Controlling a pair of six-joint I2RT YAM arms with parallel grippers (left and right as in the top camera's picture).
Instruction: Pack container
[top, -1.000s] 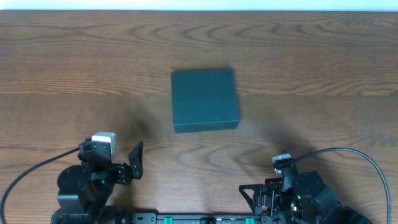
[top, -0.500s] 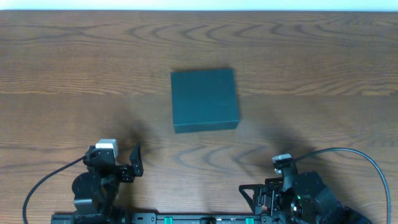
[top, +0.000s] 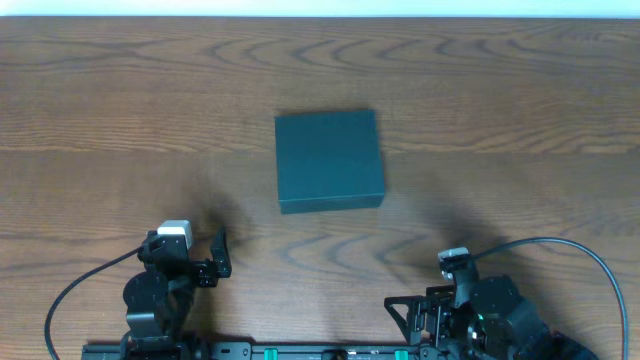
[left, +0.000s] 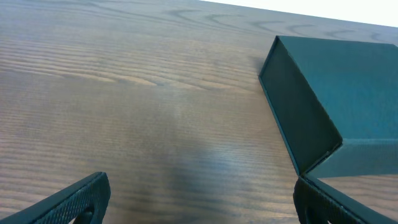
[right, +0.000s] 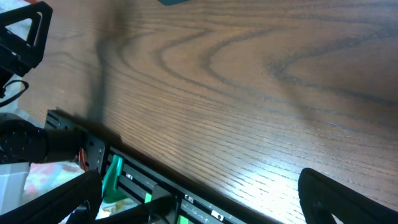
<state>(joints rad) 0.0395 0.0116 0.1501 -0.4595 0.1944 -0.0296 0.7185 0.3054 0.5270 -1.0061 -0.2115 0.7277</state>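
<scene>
The dark teal container (top: 329, 160) lies flat, lid shut, mid-table.

The container (left: 348, 106) runs off the right edge of the left wrist view and is only a teal sliver at the top edge of the right wrist view, while the left gripper (left: 205, 200) and right gripper (right: 200, 198) show only finger ends, cut by the bottom edges
</scene>
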